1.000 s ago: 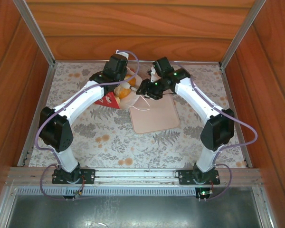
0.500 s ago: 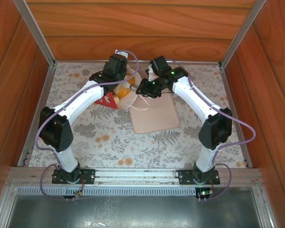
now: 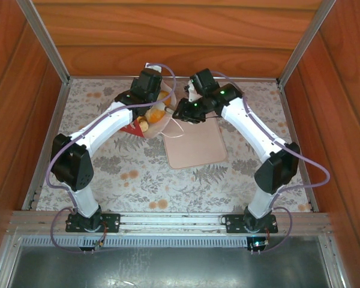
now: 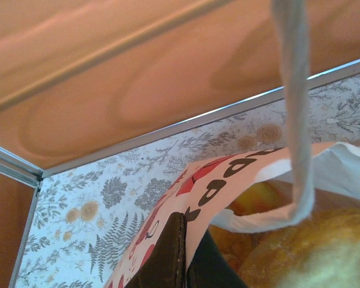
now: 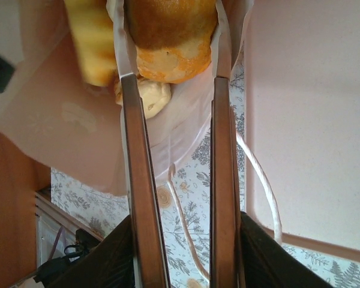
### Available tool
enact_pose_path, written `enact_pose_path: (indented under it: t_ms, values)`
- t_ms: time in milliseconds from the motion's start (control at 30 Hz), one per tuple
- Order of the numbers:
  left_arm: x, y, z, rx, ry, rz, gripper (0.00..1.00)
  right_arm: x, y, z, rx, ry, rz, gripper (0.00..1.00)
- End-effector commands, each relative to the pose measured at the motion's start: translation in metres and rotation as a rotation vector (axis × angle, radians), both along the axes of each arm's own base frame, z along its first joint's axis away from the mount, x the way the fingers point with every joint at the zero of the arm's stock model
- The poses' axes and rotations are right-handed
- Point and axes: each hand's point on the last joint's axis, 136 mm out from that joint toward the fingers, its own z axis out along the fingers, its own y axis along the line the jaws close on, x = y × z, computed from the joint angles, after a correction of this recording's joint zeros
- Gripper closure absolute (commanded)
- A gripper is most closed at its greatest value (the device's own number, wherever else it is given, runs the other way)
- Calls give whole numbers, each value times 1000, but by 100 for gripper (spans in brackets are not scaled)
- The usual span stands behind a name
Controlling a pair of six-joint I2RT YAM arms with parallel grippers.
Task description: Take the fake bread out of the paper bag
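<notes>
While the fake bread [image 5: 168, 36] sits in the paper bag [image 4: 192, 192], which stands upright at the far middle of the bench [image 3: 138, 174], one golden bun shows at the mouth between the right gripper's [image 5: 174, 72] fingers. They flank it closely and clamp it. The left gripper [image 4: 184, 231] is pinched together on the bag's red edge. I judge the step in hand to be the grasp. Next comes a straight pull upward.
</notes>
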Motion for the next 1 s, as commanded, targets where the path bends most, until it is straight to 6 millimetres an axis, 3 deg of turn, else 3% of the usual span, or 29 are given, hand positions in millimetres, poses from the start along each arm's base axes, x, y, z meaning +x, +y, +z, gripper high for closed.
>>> enact_pose_path:
  t_ms: [0,100,133,300,767,967]
  values:
    - [5,5,5,-7,-35,59,100,-7,-6,31,26,-89,3,89]
    - [4,7,7,-4,-42,71,100,-6,-8,33,17,-97,-4,89]
    - [4,8,7,0,-42,75,100,-11,-13,48,34,-129,-7,89]
    - [2,14,10,6,-53,102,100,-17,-24,64,22,-171,-26,89]
    - [1,32,16,81,-80,177,100,-36,-79,121,66,-317,-143,86]
    - [-3,36,19,84,-86,179,100,-28,-110,118,85,-311,-234,85]
